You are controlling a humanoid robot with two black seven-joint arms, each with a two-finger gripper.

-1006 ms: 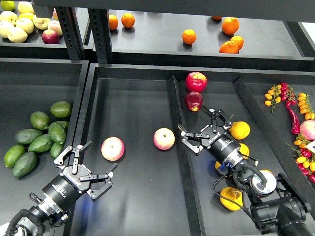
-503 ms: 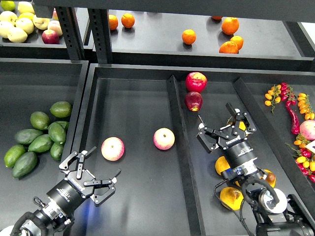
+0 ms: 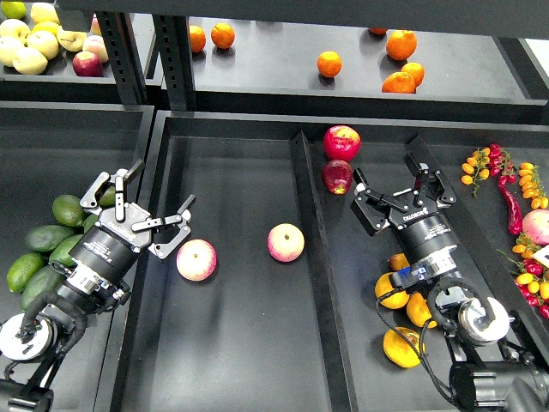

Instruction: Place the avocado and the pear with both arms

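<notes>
Centre tray (image 3: 232, 343): a black compartment holding two pink-yellow apples (image 3: 196, 259), apart from each other.

Left arm: extends over the divider between the left and centre trays. Left tool (image 3: 144, 204): fingers spread wide, holding nothing, positioned above the avocado pile (image 3: 47, 249). The darkest avocado (image 3: 41, 286) lies at the pile's near end, partly behind the arm.

Right arm: extends over the right tray. Right tool (image 3: 401, 184): fingers spread wide, holding nothing. Orange-yellow pears (image 3: 391, 290) lie beside and beneath the arm; which one is the task pear cannot be told.
</notes>
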